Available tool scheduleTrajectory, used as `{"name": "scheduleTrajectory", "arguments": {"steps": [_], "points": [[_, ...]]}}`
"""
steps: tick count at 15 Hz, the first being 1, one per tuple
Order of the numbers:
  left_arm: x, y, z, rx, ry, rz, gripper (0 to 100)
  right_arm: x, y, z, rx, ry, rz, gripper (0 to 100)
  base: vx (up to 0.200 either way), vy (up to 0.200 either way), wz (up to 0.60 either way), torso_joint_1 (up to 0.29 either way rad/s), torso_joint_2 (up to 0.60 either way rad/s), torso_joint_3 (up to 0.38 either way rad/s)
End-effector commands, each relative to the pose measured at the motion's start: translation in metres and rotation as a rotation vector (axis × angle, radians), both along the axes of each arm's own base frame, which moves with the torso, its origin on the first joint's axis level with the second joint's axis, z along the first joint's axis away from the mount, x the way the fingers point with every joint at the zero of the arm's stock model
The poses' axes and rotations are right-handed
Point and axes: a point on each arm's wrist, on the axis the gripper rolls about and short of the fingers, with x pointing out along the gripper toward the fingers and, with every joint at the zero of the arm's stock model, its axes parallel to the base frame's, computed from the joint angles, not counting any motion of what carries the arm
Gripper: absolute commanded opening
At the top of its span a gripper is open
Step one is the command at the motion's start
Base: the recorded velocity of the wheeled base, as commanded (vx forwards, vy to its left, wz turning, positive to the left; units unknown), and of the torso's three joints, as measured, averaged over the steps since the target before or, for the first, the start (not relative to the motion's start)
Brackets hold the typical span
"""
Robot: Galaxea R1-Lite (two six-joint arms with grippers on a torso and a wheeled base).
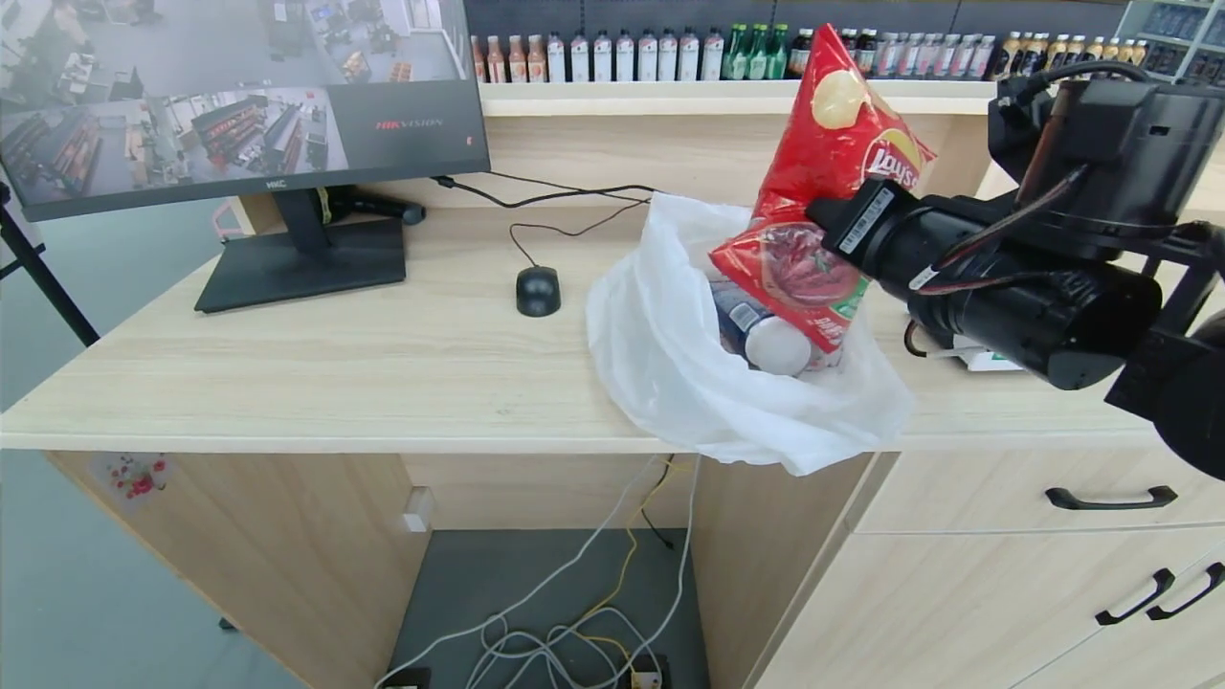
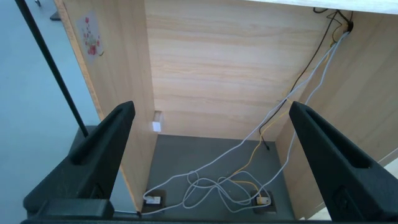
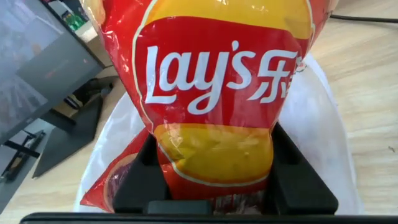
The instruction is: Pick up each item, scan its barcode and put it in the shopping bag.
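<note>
Chip bag (image 1: pixel 831 144) is clamped in the right gripper (image 3: pixel 214 171), over the shopping bag (image 1: pixel 670 364) on the counter (image 1: pixel 383 354). A bottle (image 1: pixel 770 340) inside is partly hidden. Mouse (image 1: pixel 538 290) and monitor (image 1: pixel 239 105) are noted alongside. Left gripper (image 2: pixel 211 162) is spread wide, empty.

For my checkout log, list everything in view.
thin white plastic shopping bag: one, white, open on wooden counter
red foil chip bag: one, red-yellow, held over shopping bag
white-capped bottle: one, bluish label, inside shopping bag
flat monitor: one, black, counter's left
computer mouse: one, black, mid-counter
shelf bottles: many, mixed, behind counter
cables: several, white and yellow, under counter
right gripper: one, black, shut on chip bag
left gripper: one, black, open, facing under counter
</note>
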Motion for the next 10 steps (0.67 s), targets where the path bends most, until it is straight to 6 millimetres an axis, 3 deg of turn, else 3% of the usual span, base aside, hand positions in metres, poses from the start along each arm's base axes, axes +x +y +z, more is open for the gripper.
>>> {"name": "scheduleTrajectory", "arguments": {"steps": [1, 10], "points": [[0.0, 0.0, 0.0, 0.001, -0.001, 0.0, 100, 0.0, 0.001, 0.0, -0.011, 0.002, 0.014, 0, 0.0, 0.0, 0.0, 0.0, 0.0, 0.0], [0.0, 0.0, 0.0, 0.001, -0.001, 0.0, 100, -0.007, -0.011, 0.003, -0.168, 0.024, 0.182, 0, 0.0, 0.0, 0.0, 0.0, 0.0, 0.0]]}}
